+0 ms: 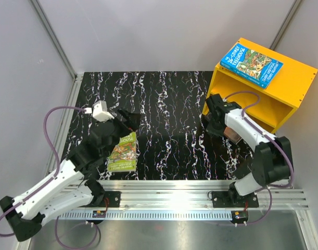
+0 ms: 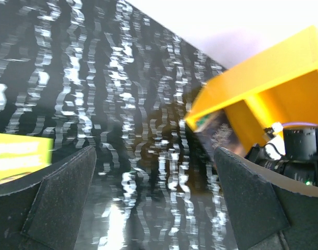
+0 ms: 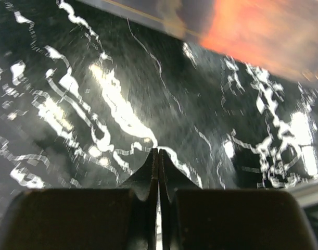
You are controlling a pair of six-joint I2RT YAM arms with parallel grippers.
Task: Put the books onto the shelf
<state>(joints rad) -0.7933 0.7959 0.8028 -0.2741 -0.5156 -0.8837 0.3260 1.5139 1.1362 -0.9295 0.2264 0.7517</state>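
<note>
The yellow shelf (image 1: 283,86) stands at the back right, with a blue book (image 1: 251,64) lying flat on its top. A green book (image 1: 123,152) lies on the black marbled table at the left; its edge shows in the left wrist view (image 2: 18,156). My left gripper (image 1: 128,119) hovers just beyond it, wide open and empty (image 2: 154,156). My right gripper (image 1: 213,125) is low over the table in front of the shelf, shut on nothing (image 3: 158,151). A brownish book (image 1: 232,134) lies partly hidden under the right arm and shows as a blur (image 3: 252,31).
The shelf's open front (image 2: 263,83) faces the table. The right arm (image 2: 299,151) stands close beside the shelf. Grey walls close the table in at the left and back. An aluminium rail (image 1: 169,190) runs along the near edge.
</note>
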